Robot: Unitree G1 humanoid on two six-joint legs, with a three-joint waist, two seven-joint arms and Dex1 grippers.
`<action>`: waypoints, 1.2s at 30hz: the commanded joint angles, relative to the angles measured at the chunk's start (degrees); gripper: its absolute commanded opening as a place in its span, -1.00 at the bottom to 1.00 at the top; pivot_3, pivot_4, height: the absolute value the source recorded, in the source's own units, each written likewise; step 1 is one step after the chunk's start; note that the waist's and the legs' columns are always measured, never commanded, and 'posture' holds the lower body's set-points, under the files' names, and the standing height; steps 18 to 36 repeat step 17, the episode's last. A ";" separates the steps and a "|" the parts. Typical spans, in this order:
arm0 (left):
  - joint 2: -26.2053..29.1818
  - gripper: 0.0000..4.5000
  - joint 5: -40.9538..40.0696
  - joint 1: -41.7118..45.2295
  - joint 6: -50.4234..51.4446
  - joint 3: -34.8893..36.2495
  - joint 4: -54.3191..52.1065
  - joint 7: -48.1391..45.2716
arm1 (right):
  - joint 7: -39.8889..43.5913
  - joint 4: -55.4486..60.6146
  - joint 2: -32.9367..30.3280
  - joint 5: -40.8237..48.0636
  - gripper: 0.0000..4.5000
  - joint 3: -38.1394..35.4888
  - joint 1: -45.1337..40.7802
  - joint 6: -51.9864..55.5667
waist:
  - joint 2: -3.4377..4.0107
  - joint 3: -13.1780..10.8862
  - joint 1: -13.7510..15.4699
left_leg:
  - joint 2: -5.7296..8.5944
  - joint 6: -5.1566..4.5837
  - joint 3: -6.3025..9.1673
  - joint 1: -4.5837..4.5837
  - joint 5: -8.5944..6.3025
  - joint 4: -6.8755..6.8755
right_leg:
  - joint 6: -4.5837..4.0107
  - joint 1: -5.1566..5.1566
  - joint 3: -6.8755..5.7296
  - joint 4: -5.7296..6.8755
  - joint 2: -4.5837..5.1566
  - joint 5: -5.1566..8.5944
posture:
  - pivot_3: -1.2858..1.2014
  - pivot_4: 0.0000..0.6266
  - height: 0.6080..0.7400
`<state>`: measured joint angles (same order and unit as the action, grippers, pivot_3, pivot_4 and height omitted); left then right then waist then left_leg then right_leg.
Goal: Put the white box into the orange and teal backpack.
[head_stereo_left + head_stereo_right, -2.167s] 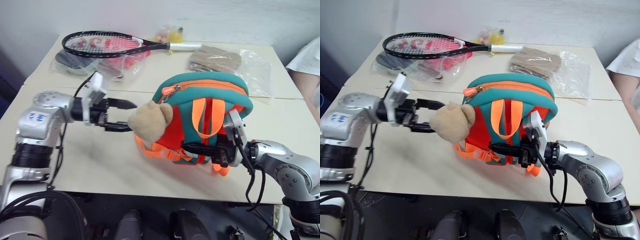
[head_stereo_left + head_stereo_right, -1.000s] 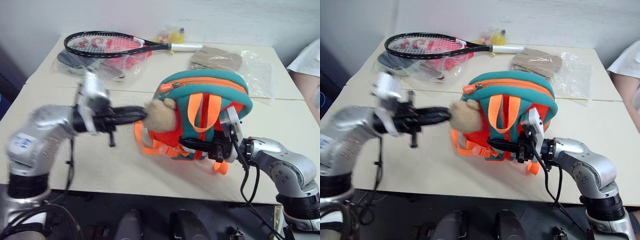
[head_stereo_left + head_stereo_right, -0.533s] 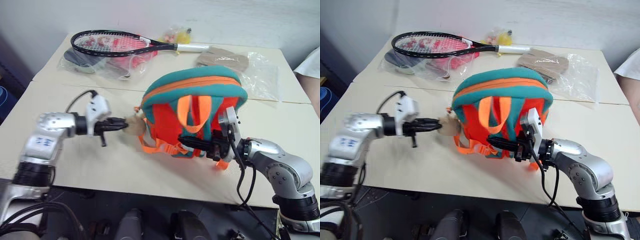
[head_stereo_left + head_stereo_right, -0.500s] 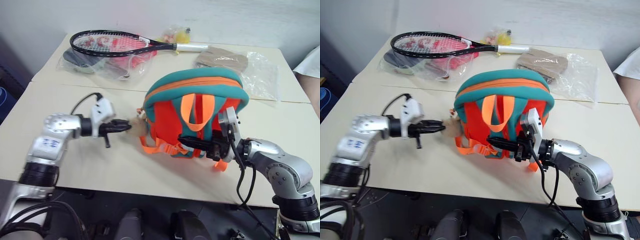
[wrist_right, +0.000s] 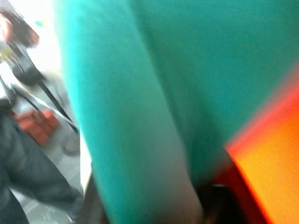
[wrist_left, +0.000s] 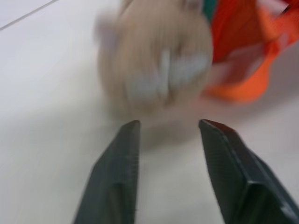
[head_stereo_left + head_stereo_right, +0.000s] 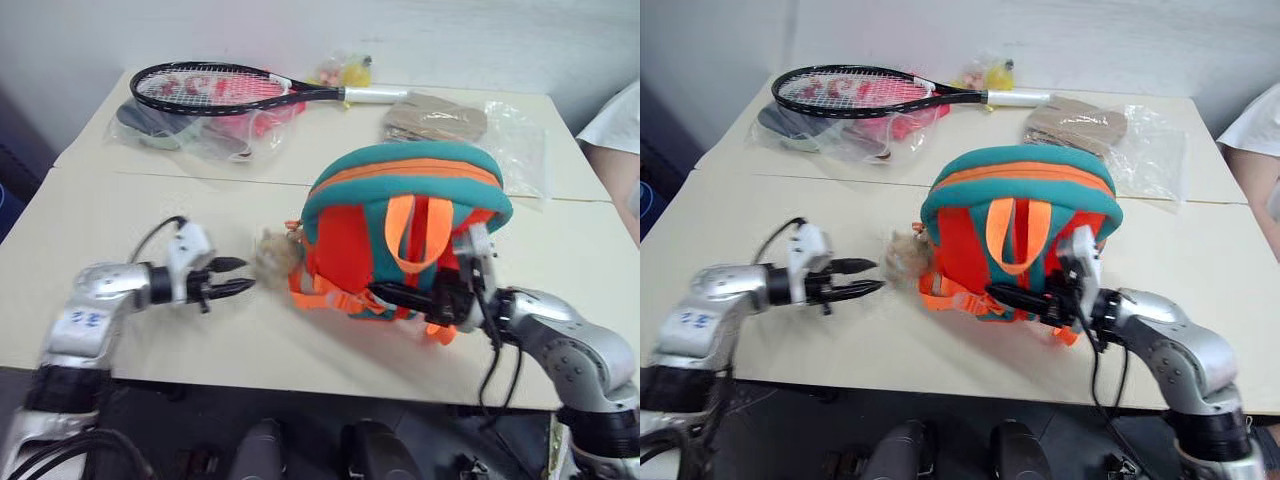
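L claw (image 7: 240, 276) released by bear head (image 7: 275, 253); R claw (image 7: 380, 293) at backpack (image 7: 405, 215), grip unclear.

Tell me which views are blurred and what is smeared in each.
Left wrist view: the plush bear head is smeared, the open left gripper sharper. Right wrist view: the backpack is a teal and orange smear. Both eye views: the arms and bear head are smeared, the racket fairly clear.

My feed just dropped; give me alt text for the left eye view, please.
An orange and teal backpack stands zipped on the table, its tan plush bear head facing the open, empty left gripper. The right gripper sits against its orange straps. A racket and clear bags lie behind.
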<state>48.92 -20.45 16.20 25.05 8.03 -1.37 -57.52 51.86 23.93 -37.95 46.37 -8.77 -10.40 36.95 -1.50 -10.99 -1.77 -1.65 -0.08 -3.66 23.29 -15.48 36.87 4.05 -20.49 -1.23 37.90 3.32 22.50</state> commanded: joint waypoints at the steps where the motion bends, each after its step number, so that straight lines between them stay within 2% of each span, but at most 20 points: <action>1: 3.66 0.51 -3.90 -6.28 -0.87 8.25 -3.93 -4.40 | 4.42 -3.96 -3.47 -5.55 0.22 -8.17 3.90 -10.42 | 0.02 0.00 0.09 | 0.01 0.00 0.00 -0.01 0.00 -0.01 | 0.00 0.00 0.00 0.01 0.01 0.00 | 0.03 -0.52 1.00; 4: 5.56 0.94 -6.43 -15.03 1.32 14.36 -9.81 -6.35 | 12.68 -10.55 -10.47 -9.47 0.68 -13.19 10.02 -15.83 | 0.05 -0.02 0.42 | 0.08 -0.21 0.00 -0.06 -0.13 0.00 | 0.00 0.14 -0.01 -0.09 0.11 0.00 | 0.03 -0.52 1.00; 6: 5.65 1.00 -6.23 -21.01 0.70 18.12 -12.20 -6.68 | 15.95 -15.52 -13.20 -11.40 0.98 -15.68 11.84 -19.89 | 0.05 -0.02 0.39 | 0.10 -0.30 0.00 -0.07 -0.20 0.03 | 0.00 0.20 -0.01 -0.16 0.14 0.00 | 0.03 -0.52 1.00; 10: 1.20 1.00 -9.36 -29.99 -2.91 25.77 -14.46 -8.56 | 24.76 -30.34 -17.21 -20.01 0.99 -15.00 12.19 -37.48 | 0.09 0.00 -0.14 | 0.07 -0.32 -0.05 -0.29 -0.21 0.00 | 0.00 0.40 0.00 -0.21 0.13 0.00 | 0.03 -0.52 1.00; 12: 0.73 1.00 -6.77 -33.48 -7.24 26.41 -15.39 -9.64 | 27.23 -35.47 -17.54 -22.56 0.99 -13.76 10.97 -44.96 | 0.08 -0.01 -0.19 | 0.02 -0.27 -0.06 -0.56 -0.23 -0.06 | -0.04 0.63 -0.01 -0.27 0.08 0.02 | 0.03 -0.52 1.00; 14: 1.11 1.00 -5.75 -34.98 -8.64 26.40 -15.55 -9.88 | 26.40 -37.43 -16.52 -22.69 0.99 -13.06 8.15 -46.11 | 0.11 0.01 -0.20 | 0.03 -0.21 -0.14 -1.12 -0.24 -0.50 | -0.07 1.10 0.04 -0.49 0.07 0.04 | 0.03 -0.52 1.00; 17: 0.65 1.00 -5.90 -33.20 -9.60 26.18 -14.83 -7.58 | 25.38 -38.11 -15.77 -23.27 0.99 -12.00 5.88 -46.96 | 0.15 0.01 -0.22 | 0.01 -0.14 -0.20 -1.15 -0.17 -0.62 | -0.07 1.03 0.06 -0.46 0.06 0.04 | 0.03 -0.52 1.00; 36: 0.65 1.00 -5.90 -33.20 -9.60 26.18 -14.83 -7.58 | 25.38 -38.11 -15.77 -23.27 0.99 -12.00 5.88 -46.96 | 0.15 0.01 -0.22 | 0.01 -0.14 -0.20 -1.15 -0.17 -0.62 | -0.07 1.03 0.06 -0.46 0.06 0.04 | 0.03 -0.52 1.00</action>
